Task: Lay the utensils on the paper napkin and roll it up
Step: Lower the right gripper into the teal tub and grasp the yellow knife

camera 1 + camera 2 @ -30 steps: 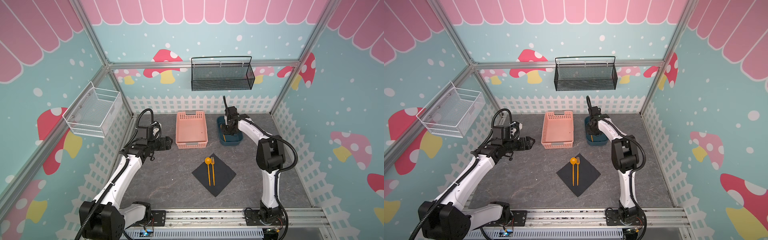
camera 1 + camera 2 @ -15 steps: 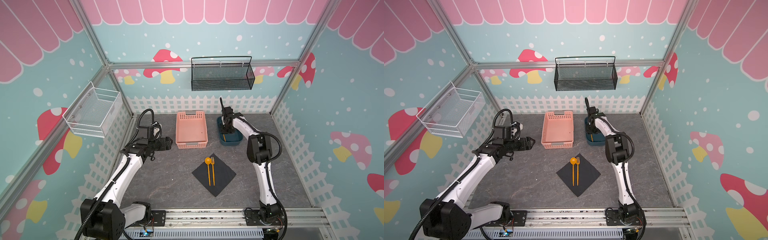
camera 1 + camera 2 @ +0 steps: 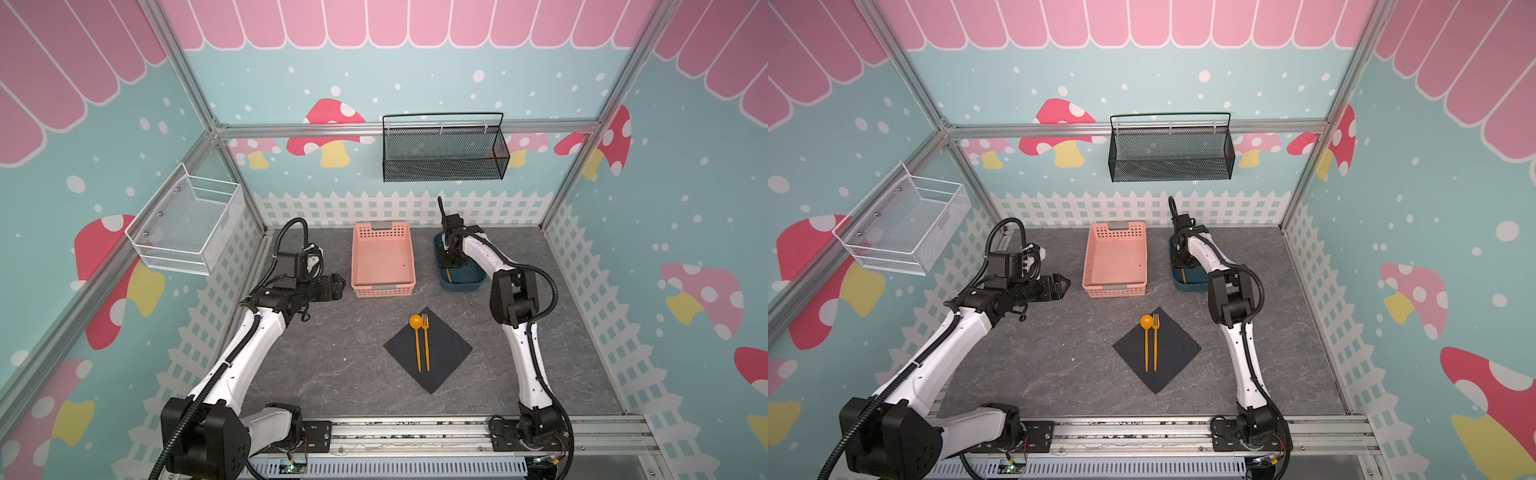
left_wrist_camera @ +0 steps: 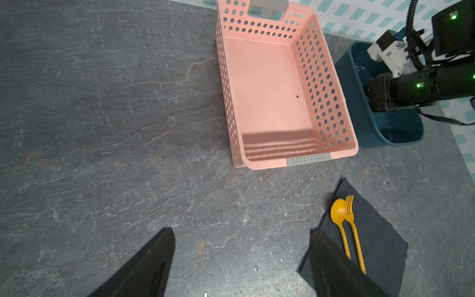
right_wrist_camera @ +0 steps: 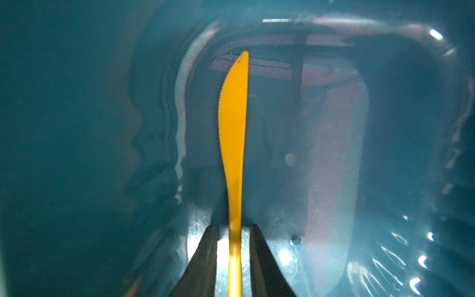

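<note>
Knife (image 5: 232, 128) inside dark blue tub (image 3: 461, 286) at upper centre-right, closely straddled by right gripper (image 5: 234, 228), clamping not discernible, spoon (image 3: 416, 328) and fork (image 3: 426, 336) laid on black napkin (image 3: 449, 353), centre, left gripper (image 4: 241, 229) spread wide

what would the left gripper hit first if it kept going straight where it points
Most likely the pink basket, near its closest corner: the left gripper points at it. Height is unclear; it may pass over.
</note>
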Motion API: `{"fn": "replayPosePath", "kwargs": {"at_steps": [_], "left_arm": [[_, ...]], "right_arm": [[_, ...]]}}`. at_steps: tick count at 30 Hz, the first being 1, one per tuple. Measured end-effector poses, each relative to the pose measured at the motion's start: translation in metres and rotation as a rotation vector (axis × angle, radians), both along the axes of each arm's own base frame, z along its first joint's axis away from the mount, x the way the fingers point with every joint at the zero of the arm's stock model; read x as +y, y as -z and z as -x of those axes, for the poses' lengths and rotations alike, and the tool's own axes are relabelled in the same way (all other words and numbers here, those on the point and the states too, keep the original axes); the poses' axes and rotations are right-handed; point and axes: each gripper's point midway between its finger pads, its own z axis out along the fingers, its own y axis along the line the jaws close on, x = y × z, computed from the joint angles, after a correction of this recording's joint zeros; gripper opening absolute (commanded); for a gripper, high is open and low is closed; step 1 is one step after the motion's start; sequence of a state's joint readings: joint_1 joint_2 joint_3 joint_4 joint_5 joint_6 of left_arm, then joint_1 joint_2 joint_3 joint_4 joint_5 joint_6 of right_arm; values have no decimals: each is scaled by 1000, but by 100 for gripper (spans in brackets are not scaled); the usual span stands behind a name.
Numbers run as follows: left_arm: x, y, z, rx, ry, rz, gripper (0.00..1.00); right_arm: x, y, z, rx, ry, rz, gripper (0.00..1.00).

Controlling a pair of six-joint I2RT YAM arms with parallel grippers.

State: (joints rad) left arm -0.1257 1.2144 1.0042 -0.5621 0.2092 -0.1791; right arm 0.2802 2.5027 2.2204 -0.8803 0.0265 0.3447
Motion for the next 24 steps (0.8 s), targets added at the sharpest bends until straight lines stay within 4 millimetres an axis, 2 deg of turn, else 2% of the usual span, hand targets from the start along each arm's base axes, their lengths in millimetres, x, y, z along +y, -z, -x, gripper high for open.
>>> {"fn": "replayPosePath", "kwargs": {"at_steps": [19, 24], "left_arm": [[0, 0, 0, 0, 0, -1, 84], [0, 0, 0, 0, 0, 0, 84]], "right_arm": [[-15, 3, 7, 56, 9, -31, 17], [-16, 3, 8, 62, 7, -26, 12]]}}
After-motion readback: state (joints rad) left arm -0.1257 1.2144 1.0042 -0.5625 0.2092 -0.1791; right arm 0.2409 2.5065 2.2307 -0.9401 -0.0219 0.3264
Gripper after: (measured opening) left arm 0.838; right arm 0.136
